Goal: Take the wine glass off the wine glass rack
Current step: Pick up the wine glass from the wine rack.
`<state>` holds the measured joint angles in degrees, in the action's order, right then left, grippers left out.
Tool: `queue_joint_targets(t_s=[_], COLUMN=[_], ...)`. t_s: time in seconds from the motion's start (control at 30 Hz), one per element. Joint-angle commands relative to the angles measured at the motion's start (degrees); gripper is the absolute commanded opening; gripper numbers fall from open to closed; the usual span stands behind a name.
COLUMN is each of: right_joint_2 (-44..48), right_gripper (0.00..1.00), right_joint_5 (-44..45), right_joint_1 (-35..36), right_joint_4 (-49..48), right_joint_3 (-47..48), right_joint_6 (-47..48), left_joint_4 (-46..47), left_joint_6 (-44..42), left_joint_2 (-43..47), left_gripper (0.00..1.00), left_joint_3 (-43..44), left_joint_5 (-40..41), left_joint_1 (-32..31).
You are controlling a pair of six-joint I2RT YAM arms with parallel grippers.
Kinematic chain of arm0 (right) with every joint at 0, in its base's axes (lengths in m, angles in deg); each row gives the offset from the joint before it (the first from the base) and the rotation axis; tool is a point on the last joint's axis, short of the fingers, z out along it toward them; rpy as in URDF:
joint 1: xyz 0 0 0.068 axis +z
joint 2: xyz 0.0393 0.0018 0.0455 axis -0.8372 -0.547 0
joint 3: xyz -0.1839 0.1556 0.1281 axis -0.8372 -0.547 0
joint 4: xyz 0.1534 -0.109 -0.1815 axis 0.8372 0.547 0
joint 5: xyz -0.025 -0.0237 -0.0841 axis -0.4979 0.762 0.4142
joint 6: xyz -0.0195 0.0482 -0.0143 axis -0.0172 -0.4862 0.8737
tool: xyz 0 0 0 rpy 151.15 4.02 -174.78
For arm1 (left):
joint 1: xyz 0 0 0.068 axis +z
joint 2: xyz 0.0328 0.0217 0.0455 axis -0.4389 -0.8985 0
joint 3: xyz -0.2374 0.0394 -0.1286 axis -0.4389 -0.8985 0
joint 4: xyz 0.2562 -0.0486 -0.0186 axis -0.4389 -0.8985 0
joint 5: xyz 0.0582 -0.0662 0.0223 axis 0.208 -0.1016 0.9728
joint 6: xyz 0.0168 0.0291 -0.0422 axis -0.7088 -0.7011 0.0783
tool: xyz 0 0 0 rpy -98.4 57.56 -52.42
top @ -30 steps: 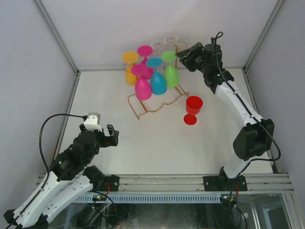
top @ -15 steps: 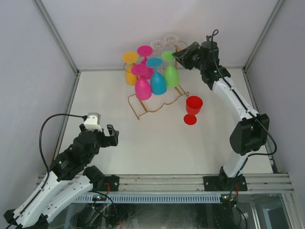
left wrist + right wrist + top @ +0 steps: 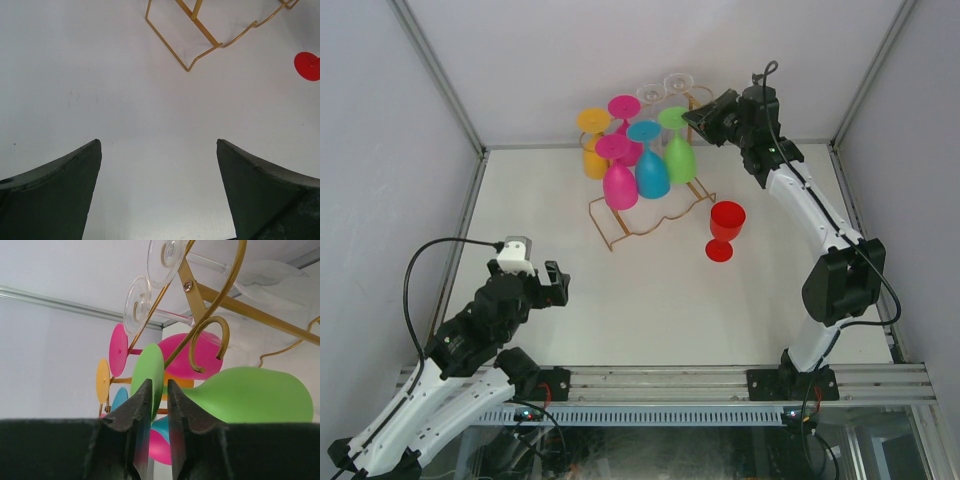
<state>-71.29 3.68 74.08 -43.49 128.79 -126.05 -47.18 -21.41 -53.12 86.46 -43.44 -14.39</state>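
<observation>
**Right pincer** [image 3: 692, 117]: raised at the back of the table, level with the top of the rack. Its fingers [image 3: 135, 410] are drawn in to a narrow slit. In the wrist view the round foot of the green wine glass [image 3: 678, 155] stands right at that slit, partly behind one finger. Whether the fingers pinch the foot or only stand against it cannot be told.

**Green wine glass:** hangs upside down on the rack, foot up in the top rail beside a curled loop, bowl down. It is the rightmost of the coloured glasses.

**Rack** [image 3: 650, 205]: gold wire, standing at the back middle of the table [image 3: 570, 230]. It also carries:
- a blue glass [image 3: 651, 170] just beside the green one;
- a pink glass [image 3: 619, 183] next to the blue;
- an orange glass [image 3: 593, 150] and a second pink glass [image 3: 625, 110] behind them;
- two clear glasses [image 3: 665, 88] at the far end.

**Red glass** [image 3: 725, 228]: upright on the table, near the right side of the rack's base and apart from it.

**Left pincer** [image 3: 560, 285]: spread wide and holding nothing. It hangs over bare table at the near left, well apart from the rack.

**Change:**
- Against one second ago, the right pincer sits further left, closer to the green foot, and its arm has shifted with it.
- Against half a second ago, no difference shows.
- The left arm, the rack and all the glasses lie as before.
</observation>
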Motion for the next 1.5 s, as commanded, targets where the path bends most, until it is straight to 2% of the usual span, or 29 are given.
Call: queue_joint_targets(t_s=[0.0,0.23,0.43,0.63,1.13,1.47], right_joint_2=[1.5,2.5,3.2,3.6,3.9,6.0], right_gripper=[0.16,0.14,0.04,0.0,0.0,0.0], right_joint_5=[0.0,-0.4,-0.6,-1.7,-4.1,-0.6], right_joint_1=[0.1,0.1,0.1,0.0,-1.1,-0.9], right_joint_4=[-0.4,-0.1,-0.5,-1.8,-4.6,-3.6], right_joint_3=[3.2,3.3,3.3,2.7,1.6,0.3], right_joint_6=[1.4,0.8,0.6,-1.5,-6.8,-5.4], left_joint_4=[2.0,2.0,2.0,2.0,2.1,2.1], left_joint_6=[0.0,0.0,0.1,0.1,0.1,0.1], left_joint_2=[-0.3,-0.2,-0.1,-0.3,1.0,0.3], left_gripper=[1.0,1.0,1.0,1.0,1.0,1.0], left_joint_3=[1.4,1.4,1.3,1.2,1.2,1.3], left_joint_5=[0.2,0.2,0.1,-0.2,-0.1,-0.5], left_joint_1=[0.3,0.2,0.3,0.3,0.3,0.3])
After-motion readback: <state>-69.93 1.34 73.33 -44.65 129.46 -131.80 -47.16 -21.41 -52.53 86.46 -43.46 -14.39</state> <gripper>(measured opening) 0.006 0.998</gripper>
